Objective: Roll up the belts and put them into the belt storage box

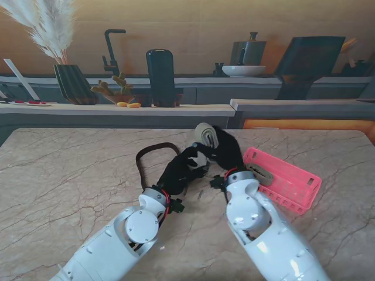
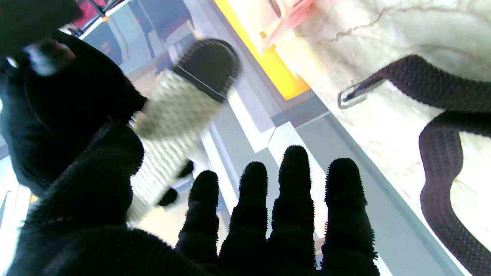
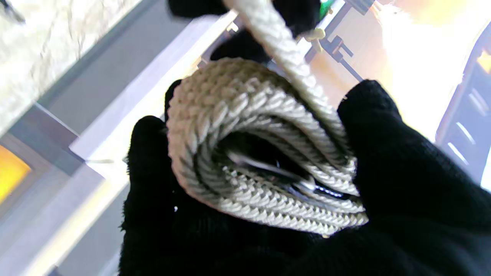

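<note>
Above the table, right robot hand [image 3: 268,214] grips a coiled, cream braided belt [image 3: 253,153].

A marble table [image 1: 70,193] fronts a grey counter [image 1: 117,109]; beyond, a tan wall [image 1: 193,23].

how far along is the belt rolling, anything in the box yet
Done: nothing that I can confirm; the pink storage box sits on the right, its contents partly hidden by the arm. In hand: the cream belt is mostly coiled in the right robot hand, while the left robot hand works its loose tail. Left: finishing the coil, boxing it, then rolling the dark belt lying loose on the table.
</note>
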Controlling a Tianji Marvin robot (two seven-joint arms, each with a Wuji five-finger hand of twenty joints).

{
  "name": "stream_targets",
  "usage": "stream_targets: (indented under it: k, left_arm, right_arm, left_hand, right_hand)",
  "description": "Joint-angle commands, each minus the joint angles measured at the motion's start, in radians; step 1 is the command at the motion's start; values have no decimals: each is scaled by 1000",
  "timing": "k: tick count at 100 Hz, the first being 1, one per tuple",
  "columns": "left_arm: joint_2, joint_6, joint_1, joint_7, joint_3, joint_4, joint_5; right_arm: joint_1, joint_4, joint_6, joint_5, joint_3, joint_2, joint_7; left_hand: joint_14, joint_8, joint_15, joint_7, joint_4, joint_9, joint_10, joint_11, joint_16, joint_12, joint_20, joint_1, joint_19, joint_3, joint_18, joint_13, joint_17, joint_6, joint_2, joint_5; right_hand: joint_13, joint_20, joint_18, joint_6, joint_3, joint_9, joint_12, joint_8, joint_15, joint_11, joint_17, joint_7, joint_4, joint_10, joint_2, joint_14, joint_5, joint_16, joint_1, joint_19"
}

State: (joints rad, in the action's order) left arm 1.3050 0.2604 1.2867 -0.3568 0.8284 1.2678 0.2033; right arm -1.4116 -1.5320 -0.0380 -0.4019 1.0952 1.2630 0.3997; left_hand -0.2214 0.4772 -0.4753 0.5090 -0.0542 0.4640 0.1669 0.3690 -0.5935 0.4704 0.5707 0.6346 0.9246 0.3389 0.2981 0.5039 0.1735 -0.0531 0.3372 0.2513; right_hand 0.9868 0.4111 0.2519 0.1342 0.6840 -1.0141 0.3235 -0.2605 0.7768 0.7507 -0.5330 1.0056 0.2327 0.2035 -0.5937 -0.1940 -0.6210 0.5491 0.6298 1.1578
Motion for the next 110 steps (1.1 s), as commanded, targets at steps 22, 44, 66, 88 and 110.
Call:
stream_targets:
  k: [22,44,66,88,110]
  left_arm:
    - [-38,2,58,-2,89,76,43]
    - [-59,2,86,14,146,106,81]
    - [-67,-5,101,10,178,109,108]
    - [-68,-8,106,-2,192,112,119]
    - [-68,-20,112,-10,198,122,129]
  right_arm:
    - [-43,-114,-44,-257,179,-130,-242]
    - [-65,-159,-63,-430,290,-193,-485]
    - [-67,-161,-24,-598,330,-224,-628]
    - [-78,-102,76,-704,331,-230,-633]
    - [-98,-20,152,-774,329,-230,-563]
  left_hand:
    - [2,-6,48,-53,32,-16,-11,-39,28,-27,-9,9,-42,-63,2,-34,-29,4,-56,25]
    - [-14,10,30,-67,41,-6,-8,-39,6,-19,10,78,-44,-157,3,-15,-19,5,-105,46]
    - [-12,11,21,-69,41,-6,-9,-40,1,-18,13,92,-42,-164,1,-11,-19,6,-120,52]
    - [-13,14,14,-68,41,-4,-13,-42,-4,-19,18,101,-36,-174,1,-4,-19,10,-129,59]
    - [-14,16,7,-66,41,1,-15,-44,-10,-19,21,111,-34,-183,1,4,-17,12,-137,70]
  right_hand:
    - [-41,50,-45,-311,166,47,130,-40,166,125,26,39,-16,-22,134,64,-141,136,182,10]
    - [-130,143,-55,-302,211,142,231,-32,311,226,51,10,-12,18,68,63,-204,242,161,41]
    - [-45,314,-42,-242,280,55,228,17,418,216,-23,0,-1,54,0,40,-264,307,150,215]
    - [13,400,-33,-205,298,25,237,31,487,221,-85,-5,0,92,-18,28,-282,339,152,327]
    - [16,408,-31,-197,300,24,240,31,490,222,-87,-8,1,98,-16,25,-280,338,148,335]
